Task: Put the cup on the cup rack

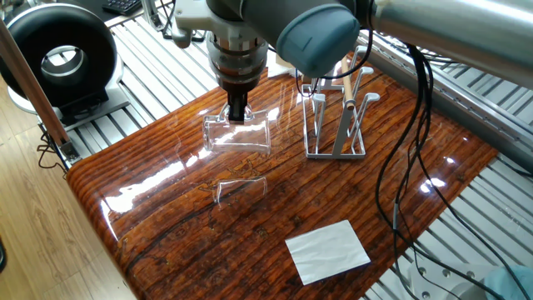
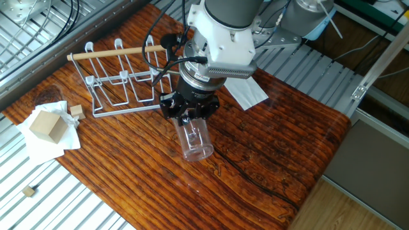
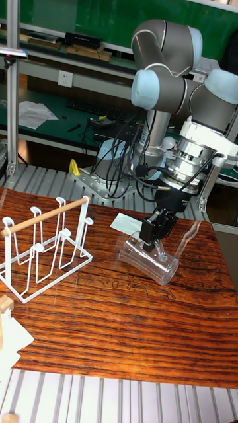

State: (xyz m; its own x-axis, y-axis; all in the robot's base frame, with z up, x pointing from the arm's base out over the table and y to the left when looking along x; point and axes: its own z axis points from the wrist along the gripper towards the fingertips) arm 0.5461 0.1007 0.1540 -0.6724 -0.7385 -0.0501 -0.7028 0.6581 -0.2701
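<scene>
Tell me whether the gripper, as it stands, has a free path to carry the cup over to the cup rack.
Probably yes. The gripper is shut on the cup, lying on its side clear of the table, and nothing stands between it and the cup rack.

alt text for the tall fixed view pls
A robot arm's gripper holds a clear glass cup on its side just above a wooden table. A white wire cup rack stands empty to the left.
</scene>
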